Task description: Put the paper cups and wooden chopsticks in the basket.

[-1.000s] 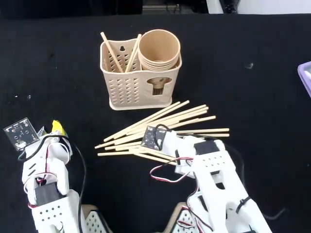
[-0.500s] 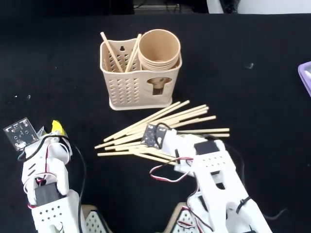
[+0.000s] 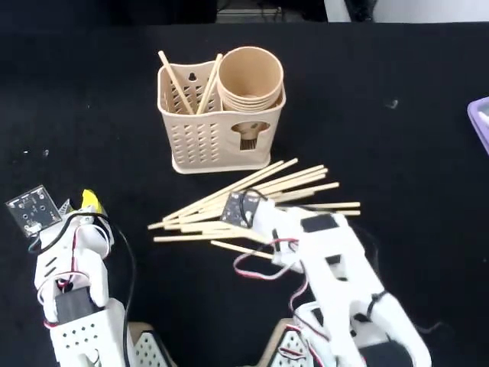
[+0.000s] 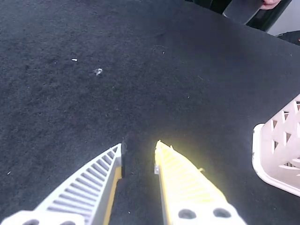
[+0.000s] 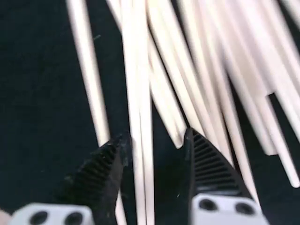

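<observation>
Right end effector (image 5: 154, 140) has edged farther into the loose chopsticks (image 5: 197, 79), jaws parted astride a few. Left end effector (image 4: 138, 147) hangs open, near left. Cups (image 3: 250, 76) and two sticks (image 3: 173, 76) fill the far basket (image 3: 218, 141); the pile remains on the counter (image 3: 397, 153).

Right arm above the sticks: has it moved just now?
Yes. The white right arm edged toward the beige slotted plastic basket, across the wooden chopsticks.

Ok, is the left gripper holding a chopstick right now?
No, the left gripper is open above the black table, with nothing held in it.
</observation>
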### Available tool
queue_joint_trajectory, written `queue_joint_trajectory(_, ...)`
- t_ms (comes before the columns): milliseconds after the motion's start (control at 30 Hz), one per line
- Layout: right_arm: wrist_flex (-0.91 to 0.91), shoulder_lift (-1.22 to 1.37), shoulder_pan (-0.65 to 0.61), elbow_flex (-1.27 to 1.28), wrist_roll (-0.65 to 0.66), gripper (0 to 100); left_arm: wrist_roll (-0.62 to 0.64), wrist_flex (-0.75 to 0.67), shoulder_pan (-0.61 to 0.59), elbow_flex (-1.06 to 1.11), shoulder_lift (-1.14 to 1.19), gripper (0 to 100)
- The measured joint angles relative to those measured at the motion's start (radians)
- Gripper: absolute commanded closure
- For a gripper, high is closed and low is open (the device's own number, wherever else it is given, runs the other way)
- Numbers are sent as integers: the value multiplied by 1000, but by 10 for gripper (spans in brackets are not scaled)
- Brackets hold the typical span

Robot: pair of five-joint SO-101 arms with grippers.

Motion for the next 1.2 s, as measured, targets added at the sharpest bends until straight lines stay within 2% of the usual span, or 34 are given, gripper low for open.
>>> queue_joint_trajectory(233, 5, 51, 2, -51, -2, 950, 0, 0, 0, 0, 0, 873)
queue_joint_trajectory(367, 121, 11, 0, -89, -2, 987, 0, 0, 0, 0, 0, 873)
queue_joint_trajectory(567, 273, -124, 0, -135, -2, 987, 0, 0, 0, 0, 0, 873)
queue_joint_trajectory(733, 298, -230, 0, -126, -2, 977, 0, 0, 0, 0, 0, 873)
queue_joint_trajectory(900, 281, -253, -60, -35, -46, 849, 0, 0, 0, 0, 0, 873)
queue_joint_trajectory(1033, 233, -255, -150, 21, -132, 878, 0, 0, 0, 0, 0, 873)
queue_joint_trajectory(1200, 224, -256, -198, 31, -146, 904, 0, 0, 0, 0, 0, 873)
